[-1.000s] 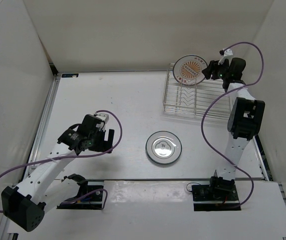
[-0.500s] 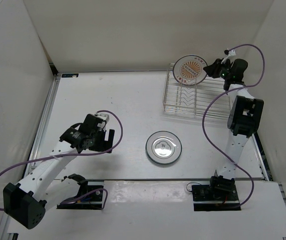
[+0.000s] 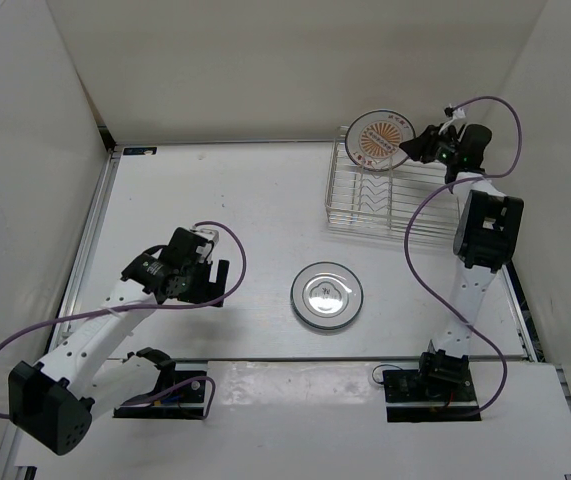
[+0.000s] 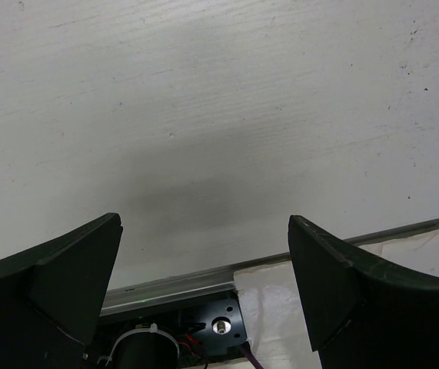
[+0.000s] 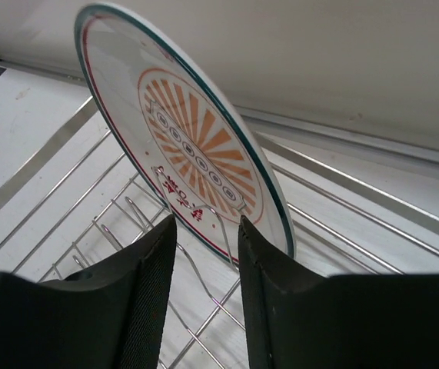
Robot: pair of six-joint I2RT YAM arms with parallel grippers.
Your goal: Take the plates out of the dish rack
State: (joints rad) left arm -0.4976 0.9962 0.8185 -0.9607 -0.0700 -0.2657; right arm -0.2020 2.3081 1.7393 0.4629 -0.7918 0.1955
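just ahead of right jaws — sunburst plate [image 5: 196,146] (in dish rack [image 3: 380,205])

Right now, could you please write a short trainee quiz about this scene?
1. True or false: the silver wire dish rack holds exactly one plate.
2. The other round dark-rimmed plate lies: A) in the rack B) on the white table C) under the rack
3. Which pincer is at the upright white plate with the orange sunburst centre?
Key: 1 true; 2 B; 3 the right pincer.
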